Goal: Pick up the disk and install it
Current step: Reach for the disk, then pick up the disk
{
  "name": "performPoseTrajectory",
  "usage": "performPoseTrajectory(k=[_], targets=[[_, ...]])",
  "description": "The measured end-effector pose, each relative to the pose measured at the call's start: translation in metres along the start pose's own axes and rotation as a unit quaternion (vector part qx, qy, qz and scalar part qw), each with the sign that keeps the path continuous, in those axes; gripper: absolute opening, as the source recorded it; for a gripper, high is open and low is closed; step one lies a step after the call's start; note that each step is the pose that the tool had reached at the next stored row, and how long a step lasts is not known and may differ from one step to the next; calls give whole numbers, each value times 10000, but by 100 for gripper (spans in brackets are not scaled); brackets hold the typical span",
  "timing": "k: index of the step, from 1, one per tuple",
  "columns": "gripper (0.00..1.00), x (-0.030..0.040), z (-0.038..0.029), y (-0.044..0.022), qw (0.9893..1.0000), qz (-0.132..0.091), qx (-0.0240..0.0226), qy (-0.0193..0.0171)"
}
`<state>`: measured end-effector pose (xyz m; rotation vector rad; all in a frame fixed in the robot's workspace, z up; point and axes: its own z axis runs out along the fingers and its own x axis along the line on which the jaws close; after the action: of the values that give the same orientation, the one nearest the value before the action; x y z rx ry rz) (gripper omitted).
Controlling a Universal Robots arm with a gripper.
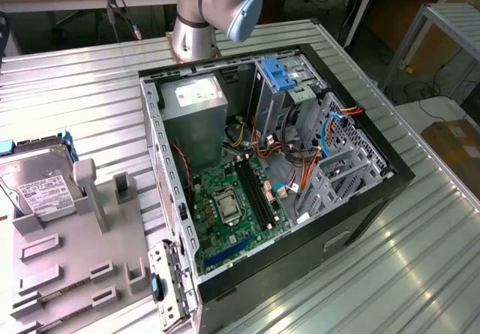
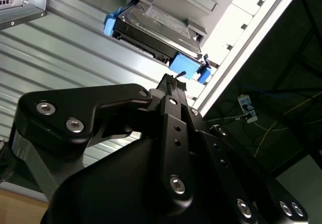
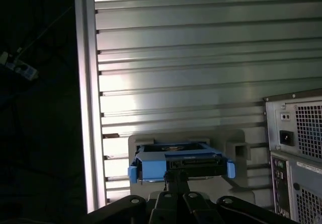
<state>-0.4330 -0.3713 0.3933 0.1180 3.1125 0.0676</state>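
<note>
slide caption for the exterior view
Open computer case on a ribbed metal table, the disk resting on a grey fixture at the exterior view's left.

Arm (image 1: 196, 19) lower section upright; gripper (image 2: 173, 82) aloft, angled downward, jaws together, empty.

Over at the exterior view's left, the disk (image 1: 37, 182) sits on the fixture (image 1: 71, 274), at its far end. Just right of the fixture, the case (image 1: 375, 199) lies open on the table (image 1: 427, 266). Inside it, the power supply (image 1: 195, 103) fills the far left corner, the motherboard (image 1: 232, 206) lies in front of it, and the bracket (image 1: 280, 73) tops the bays to the right. The arm (image 1: 201, 19) stands behind the case.
</note>
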Motion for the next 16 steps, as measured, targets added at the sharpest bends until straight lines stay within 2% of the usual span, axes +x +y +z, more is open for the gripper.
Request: performPoseTrajectory(k=[16], targets=[[11, 12, 0, -1, 10000, 0, 0, 0]])
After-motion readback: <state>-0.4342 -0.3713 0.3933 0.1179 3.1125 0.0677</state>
